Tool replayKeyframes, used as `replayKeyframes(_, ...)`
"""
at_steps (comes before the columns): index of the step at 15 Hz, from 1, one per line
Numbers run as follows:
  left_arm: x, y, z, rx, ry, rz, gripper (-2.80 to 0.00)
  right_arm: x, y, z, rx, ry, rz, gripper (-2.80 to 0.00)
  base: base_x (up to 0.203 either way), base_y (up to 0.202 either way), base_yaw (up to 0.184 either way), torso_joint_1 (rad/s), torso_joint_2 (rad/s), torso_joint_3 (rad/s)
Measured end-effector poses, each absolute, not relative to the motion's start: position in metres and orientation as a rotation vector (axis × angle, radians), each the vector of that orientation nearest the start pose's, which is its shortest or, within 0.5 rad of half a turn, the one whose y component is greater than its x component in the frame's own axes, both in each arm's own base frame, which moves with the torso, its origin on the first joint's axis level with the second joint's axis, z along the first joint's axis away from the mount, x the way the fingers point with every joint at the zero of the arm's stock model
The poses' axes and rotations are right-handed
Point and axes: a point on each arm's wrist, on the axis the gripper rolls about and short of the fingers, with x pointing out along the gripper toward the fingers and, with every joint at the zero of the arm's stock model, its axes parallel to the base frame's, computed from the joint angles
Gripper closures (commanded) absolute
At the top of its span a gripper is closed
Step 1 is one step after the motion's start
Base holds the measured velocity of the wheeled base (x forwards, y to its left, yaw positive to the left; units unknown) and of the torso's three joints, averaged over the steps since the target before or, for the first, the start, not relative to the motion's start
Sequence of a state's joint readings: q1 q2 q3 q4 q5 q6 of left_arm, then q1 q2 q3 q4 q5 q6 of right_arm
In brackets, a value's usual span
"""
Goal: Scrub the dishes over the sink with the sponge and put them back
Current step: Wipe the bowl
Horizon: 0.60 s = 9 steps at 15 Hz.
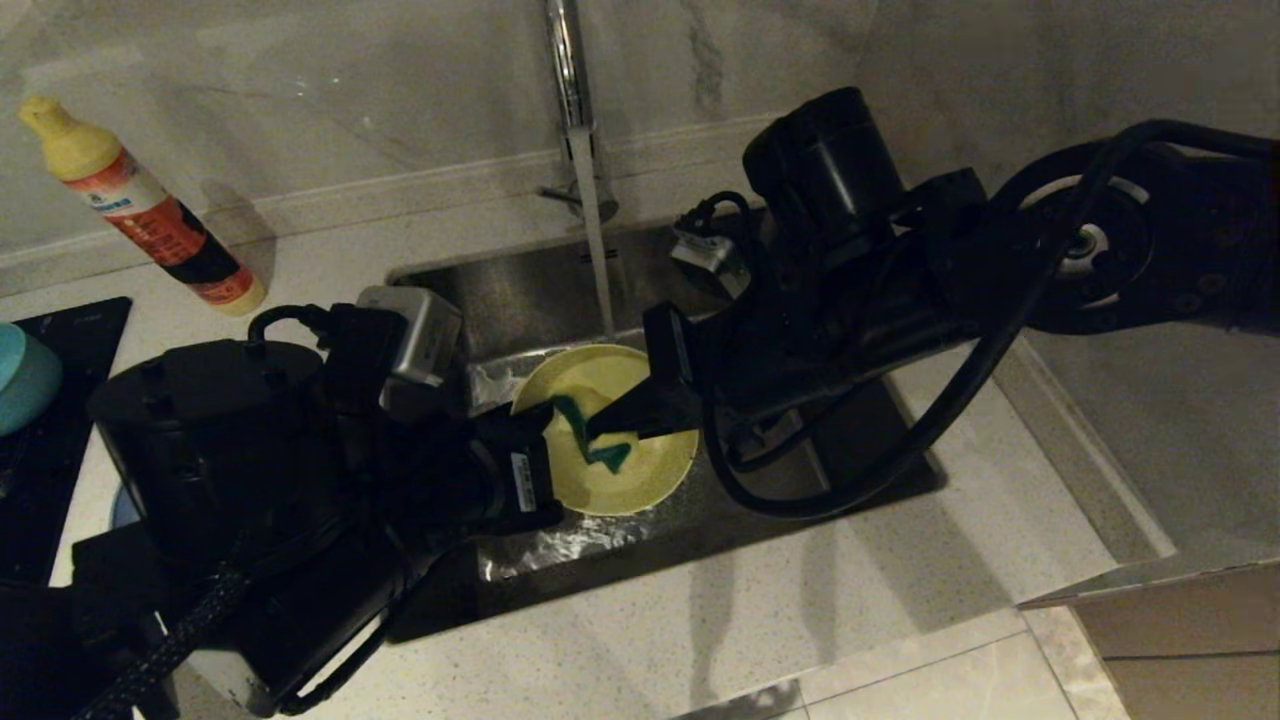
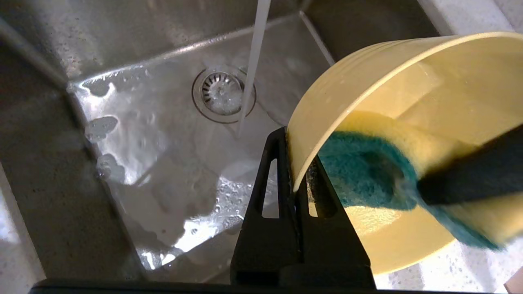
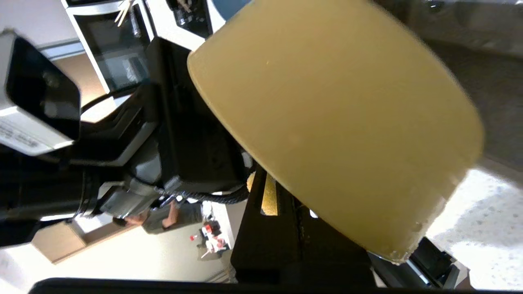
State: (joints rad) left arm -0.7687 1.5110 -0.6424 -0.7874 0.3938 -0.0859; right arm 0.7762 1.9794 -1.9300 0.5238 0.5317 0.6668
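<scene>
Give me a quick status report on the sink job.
Left gripper shut on pale-yellow bowl rim, over sink. Right gripper shut on sponge, pressed inside bowl. Tap water running beside bowl. Nothing in the way.

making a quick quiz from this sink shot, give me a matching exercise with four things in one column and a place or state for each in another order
Things:
1. pale-yellow bowl
2. sponge
3. bottle
4. tap

Places or states:
A. running water into the sink
B. standing on the counter by the wall
C. pinched at the rim by the left gripper
D. pressed inside the bowl by the right gripper

Pairs: 1-C, 2-D, 3-B, 4-A
</scene>
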Motion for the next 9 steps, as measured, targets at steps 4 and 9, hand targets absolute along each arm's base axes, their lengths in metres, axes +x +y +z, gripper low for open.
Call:
replayKeyframes(4, 0.185, -0.168, 0.202, -0.034, 0.094, -0.371, 0.00, 0.265, 0.274, 0.288, 0.477, 0.996, 0.994, 0.00, 0.000, 0.000, 0.000, 0.000, 0.00, 0.000)
replayKeyframes(9, 0.184, -0.166, 0.204, -0.050, 0.072, -0.366, 0.00, 0.256, 0.264, 0.300, 0.477, 0.986, 0.983, 0.00, 0.000, 0.000, 0.000, 0.000, 0.00, 0.000)
